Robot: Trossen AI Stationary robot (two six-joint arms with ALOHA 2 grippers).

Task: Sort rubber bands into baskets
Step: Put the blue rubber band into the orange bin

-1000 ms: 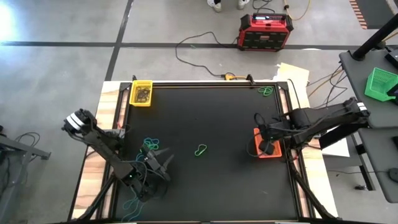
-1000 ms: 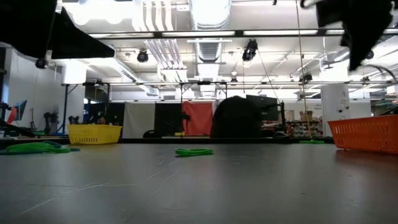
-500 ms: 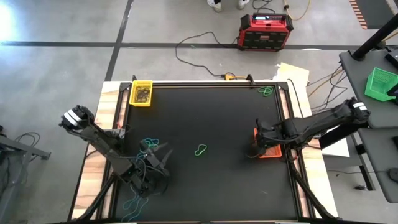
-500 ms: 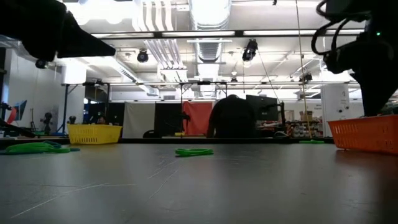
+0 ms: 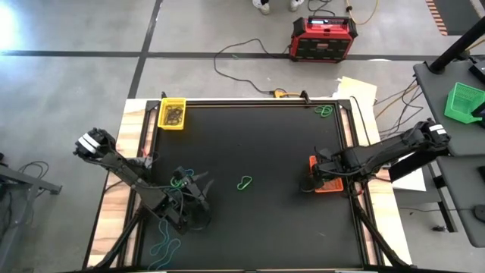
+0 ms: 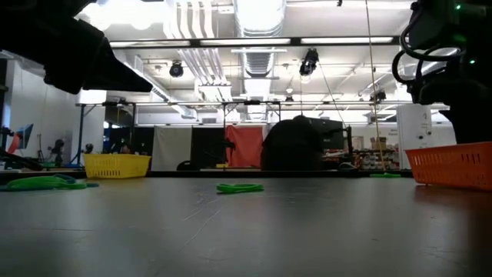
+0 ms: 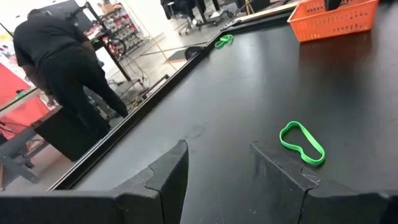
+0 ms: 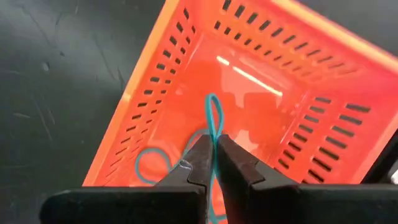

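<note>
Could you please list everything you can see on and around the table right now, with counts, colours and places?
Orange basket: one, at the table's right edge, teal bands lying inside.
Yellow basket: one, far left corner of the table, dark bands inside.
Green basket: one, on the side desk to the right, off the table.
Green rubber band: one, mid-table, alone.
Green bands: a small cluster, far right corner.
Teal and green bands: a cluster near the left arm; count unclear.
Red and black box: one, on the floor beyond the table.
Person in dark clothes: one, bending beyond the table.
Left pincer: open, empty, low over the table.
Right pincer: shut on a teal rubber band, over the orange basket.
</note>
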